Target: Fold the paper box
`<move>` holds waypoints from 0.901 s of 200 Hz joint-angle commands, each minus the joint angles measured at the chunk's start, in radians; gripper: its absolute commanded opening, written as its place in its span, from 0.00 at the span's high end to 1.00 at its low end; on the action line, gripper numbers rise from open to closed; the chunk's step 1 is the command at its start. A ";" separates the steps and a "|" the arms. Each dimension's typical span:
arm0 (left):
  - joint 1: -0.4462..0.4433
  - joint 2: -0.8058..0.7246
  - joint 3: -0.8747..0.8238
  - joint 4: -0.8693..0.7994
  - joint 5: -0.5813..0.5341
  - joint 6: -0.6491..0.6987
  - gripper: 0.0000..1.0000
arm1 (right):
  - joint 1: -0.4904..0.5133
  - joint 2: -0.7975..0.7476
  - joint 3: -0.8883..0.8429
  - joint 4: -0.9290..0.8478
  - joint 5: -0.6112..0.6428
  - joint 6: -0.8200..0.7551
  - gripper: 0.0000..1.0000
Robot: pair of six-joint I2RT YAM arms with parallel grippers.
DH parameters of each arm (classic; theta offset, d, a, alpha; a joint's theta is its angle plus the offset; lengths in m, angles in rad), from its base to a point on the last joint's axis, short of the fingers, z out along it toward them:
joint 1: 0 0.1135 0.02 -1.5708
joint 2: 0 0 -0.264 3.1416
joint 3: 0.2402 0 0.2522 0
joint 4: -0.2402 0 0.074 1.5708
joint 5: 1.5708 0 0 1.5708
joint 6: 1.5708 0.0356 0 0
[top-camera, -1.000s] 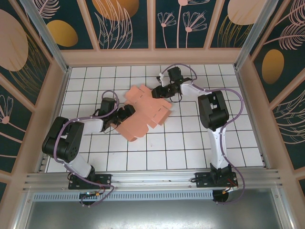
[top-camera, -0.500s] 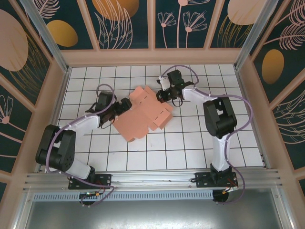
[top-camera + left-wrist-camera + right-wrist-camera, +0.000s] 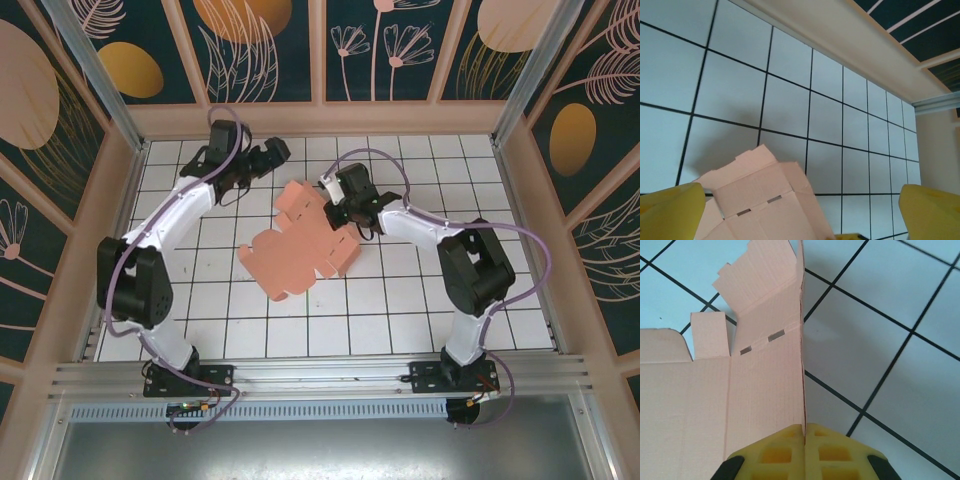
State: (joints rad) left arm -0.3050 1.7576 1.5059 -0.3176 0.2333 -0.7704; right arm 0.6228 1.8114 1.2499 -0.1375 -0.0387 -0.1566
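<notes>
Since a second ago the left claw (image 3: 272,152) has swung off the paper box (image 3: 295,245) toward the bench's (image 3: 400,310) far edge, fingers wide apart. That box lies mid-bench, its long axis running far-right to near-left, well apart from that claw. The nearer right claw (image 3: 332,208) is clamped on its raised far-right edge. Bare tiles lie between the left claw and the box.

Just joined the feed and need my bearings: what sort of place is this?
Probably a walled robot test cell, not a home: white gridded tabletop, floral-printed wall panels around it, aluminium rail at the near edge.
</notes>
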 commanded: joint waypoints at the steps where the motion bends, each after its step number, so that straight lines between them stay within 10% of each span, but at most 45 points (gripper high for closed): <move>1: 0.004 0.066 0.108 -0.162 0.081 0.033 0.01 | 0.026 -0.067 -0.032 0.075 0.098 -0.037 1.00; 180: -0.079 0.436 0.586 -0.509 0.193 0.212 0.24 | 0.141 -0.008 0.026 0.027 0.203 -0.181 1.00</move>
State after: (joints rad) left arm -0.3702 2.1670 2.0674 -0.7414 0.3889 -0.5991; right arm 0.7544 1.7840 1.2423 -0.1089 0.1356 -0.3092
